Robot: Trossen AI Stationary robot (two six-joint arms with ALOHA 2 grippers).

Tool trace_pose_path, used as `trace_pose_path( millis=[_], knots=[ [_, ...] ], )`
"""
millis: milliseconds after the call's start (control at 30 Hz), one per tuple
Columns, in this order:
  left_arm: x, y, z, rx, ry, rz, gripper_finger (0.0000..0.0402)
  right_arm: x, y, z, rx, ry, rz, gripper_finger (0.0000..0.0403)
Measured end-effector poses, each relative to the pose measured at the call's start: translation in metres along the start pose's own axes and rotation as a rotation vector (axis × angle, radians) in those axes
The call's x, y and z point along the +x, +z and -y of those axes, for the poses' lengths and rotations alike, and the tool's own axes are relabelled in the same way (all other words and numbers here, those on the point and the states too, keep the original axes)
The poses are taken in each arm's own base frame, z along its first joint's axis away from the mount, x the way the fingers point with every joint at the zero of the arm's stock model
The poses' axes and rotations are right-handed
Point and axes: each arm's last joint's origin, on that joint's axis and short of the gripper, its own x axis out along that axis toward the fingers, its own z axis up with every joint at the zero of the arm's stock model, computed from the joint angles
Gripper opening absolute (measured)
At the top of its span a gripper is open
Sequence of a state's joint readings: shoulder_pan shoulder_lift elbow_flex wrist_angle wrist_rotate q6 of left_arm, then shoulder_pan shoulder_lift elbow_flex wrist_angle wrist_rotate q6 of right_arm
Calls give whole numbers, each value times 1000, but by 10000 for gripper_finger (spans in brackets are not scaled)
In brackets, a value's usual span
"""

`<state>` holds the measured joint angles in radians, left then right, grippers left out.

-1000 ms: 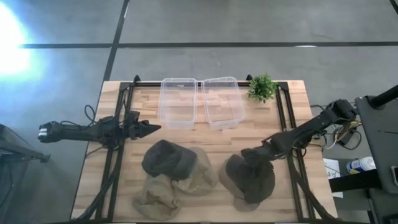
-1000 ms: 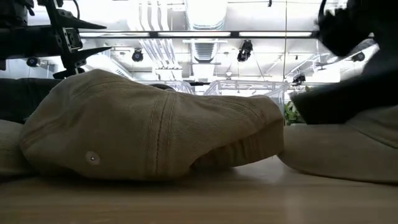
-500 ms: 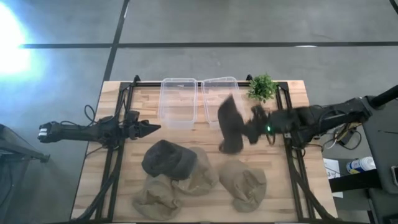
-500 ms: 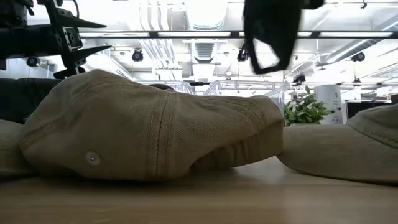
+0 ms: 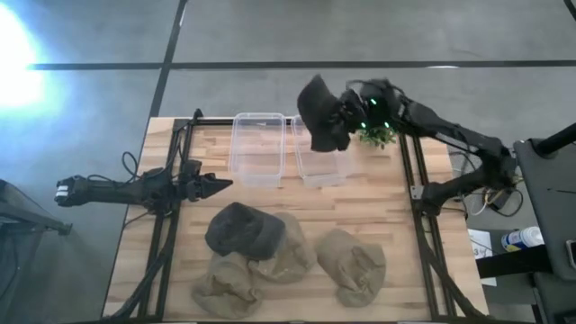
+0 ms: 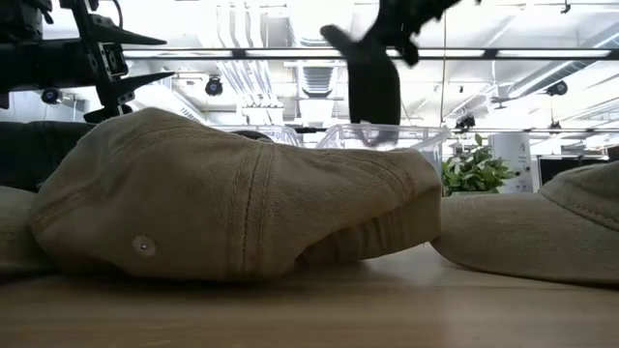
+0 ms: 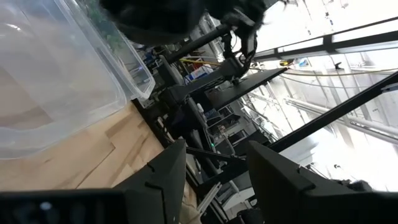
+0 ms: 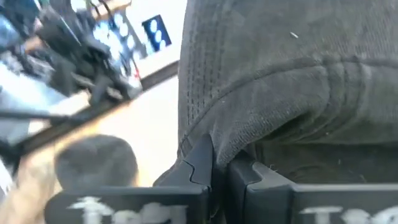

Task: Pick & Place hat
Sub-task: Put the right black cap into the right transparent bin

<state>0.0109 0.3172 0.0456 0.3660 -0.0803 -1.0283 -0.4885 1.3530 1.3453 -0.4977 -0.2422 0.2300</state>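
Note:
A dark grey hat (image 5: 320, 117) hangs in the air over the right clear bin (image 5: 321, 153), held by my right gripper (image 5: 346, 114), which is shut on it; in the low view the dark hat (image 6: 372, 82) dangles above that bin (image 6: 387, 137). A second dark hat (image 5: 245, 229) lies on tan hats (image 5: 290, 254) near the table's middle. Another tan hat (image 5: 353, 266) lies alone toward the near right. My left gripper (image 5: 221, 185) waits open above the table's left side, touching nothing. My right gripper pinches a rim fold of the dark hat (image 8: 249, 146) between its two fingers (image 8: 199, 165), coming roughly level from the table's right. The hat is lifted clear and hangs slack below and to the left of the fingers, above the right bin.
A second clear bin (image 5: 258, 148) stands left of the right one at the far edge. A small green plant (image 5: 380, 128) sits at the far right, close behind the right gripper. Black frame rails (image 5: 416, 180) run along both table sides. The big tan hat (image 6: 232, 203) fills the low view.
My right gripper has lifted the dark hat off the tan hat at the near right, swung up and toward the far edge, and now holds it over the right bin. The tan hat underneath stayed on the table, uncovered. The left arm kept still.

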Motion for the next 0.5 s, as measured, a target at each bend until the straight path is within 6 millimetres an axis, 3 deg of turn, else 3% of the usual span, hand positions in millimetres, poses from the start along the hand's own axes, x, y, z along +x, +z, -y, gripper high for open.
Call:
trace_pose_path(
  millis=[267,500],
  knots=[
    [0,0,0,-32,7,10,163,68,-32,61,44,73,-304,9],
    [0,1,-1,-46,20,27,163,103,-65,81,168,69,-522,16]
  ],
)
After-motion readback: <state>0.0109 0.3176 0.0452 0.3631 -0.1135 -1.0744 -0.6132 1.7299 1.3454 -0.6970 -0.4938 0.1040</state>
